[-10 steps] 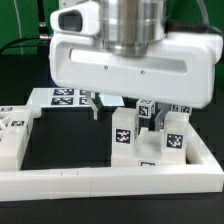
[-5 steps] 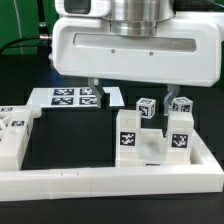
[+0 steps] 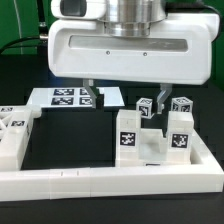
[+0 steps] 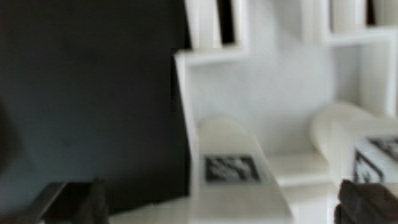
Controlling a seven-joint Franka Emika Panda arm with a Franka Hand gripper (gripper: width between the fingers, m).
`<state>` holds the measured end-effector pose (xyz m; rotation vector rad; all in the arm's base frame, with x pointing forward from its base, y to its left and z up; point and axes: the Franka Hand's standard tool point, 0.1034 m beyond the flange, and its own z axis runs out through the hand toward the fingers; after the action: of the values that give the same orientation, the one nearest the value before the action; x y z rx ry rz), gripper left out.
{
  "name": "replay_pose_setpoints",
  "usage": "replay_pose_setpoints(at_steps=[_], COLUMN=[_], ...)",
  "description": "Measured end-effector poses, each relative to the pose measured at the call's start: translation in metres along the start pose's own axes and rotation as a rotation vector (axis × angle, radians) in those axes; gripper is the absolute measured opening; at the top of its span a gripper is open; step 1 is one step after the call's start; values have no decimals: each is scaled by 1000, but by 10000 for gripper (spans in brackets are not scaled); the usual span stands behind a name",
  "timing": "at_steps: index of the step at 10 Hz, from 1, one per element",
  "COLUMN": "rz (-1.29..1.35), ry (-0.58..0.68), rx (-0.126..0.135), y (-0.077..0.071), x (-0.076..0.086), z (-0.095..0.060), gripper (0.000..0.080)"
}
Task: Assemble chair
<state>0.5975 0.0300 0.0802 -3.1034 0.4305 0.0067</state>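
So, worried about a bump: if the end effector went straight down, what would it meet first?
Most likely the white blocky plastic chair assembly with square tags, directly beneath the open end effector; depth is unclear.

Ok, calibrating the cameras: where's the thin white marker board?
The thin white marker board lies at the exterior view's left, behind the white border rail, left of the upright white tagged chair blocks.

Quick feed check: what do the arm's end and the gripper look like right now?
The gripper has a wide, glossy white housing with rounded corners, mounted under a grey metal cylinder at the end of the arm. Two thin grey fingers come out of its underside. No markings show on it. The wrist view shows the dark, blurred fingertips.
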Motion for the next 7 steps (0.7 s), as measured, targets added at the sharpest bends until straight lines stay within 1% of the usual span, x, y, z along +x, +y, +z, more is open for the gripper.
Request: replay_pose_setpoints(at_steps=[2, 3, 5, 6, 7], rz=[-14, -18, -18, -22, -24], ry=[17, 20, 27, 34, 32], rx=[-2, -7, -15, -20, -24], y=[2, 1, 1, 1, 1], x=[-4, -6, -7, -8, -8], z=[11, 23, 38, 50, 56], gripper=[649, 649, 649, 649, 649])
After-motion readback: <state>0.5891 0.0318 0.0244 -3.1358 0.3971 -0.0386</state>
